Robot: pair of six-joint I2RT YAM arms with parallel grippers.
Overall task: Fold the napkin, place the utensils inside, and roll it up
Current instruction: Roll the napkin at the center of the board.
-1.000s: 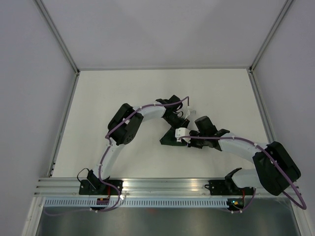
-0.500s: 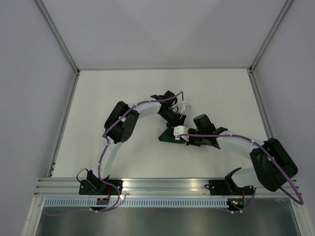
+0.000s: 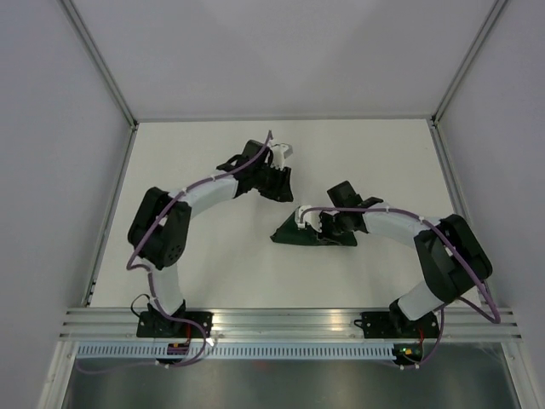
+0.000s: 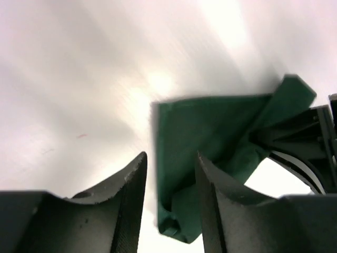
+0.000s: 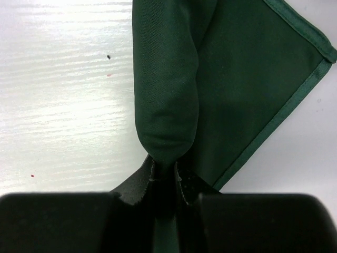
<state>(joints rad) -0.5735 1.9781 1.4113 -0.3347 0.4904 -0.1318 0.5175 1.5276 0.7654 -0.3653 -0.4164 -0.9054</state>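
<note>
L hand (image 3: 278, 181) has pulled back toward upper centre of frame, fingers apart, empty. R hand (image 5: 164, 167) stays clamped on a fold of the napkin (image 3: 294, 235), bunched mid-surface (image 3: 196, 256). No utensils visible; fold prob. unfinished, one-handed now.

A: Top cam?
B: Fixed, high, behind the bases. Looks down on the whole table (image 3: 366, 162), far off. Napkin (image 3: 288, 236) is small, 4 o'clock off centre.
A: Left wrist?
B: Low, shallow angle, mid range. Left fingers (image 4: 105, 211) at 6 o'clock, napkin from centre to 3 o'clock.
A: Right wrist?
B: Straight down, very close. Right fingers (image 5: 131, 187) at 6 o'clock, napkin fills 12 to 3.
A: Overlap?
B: All three see the napkin and the bare table round it.
</note>
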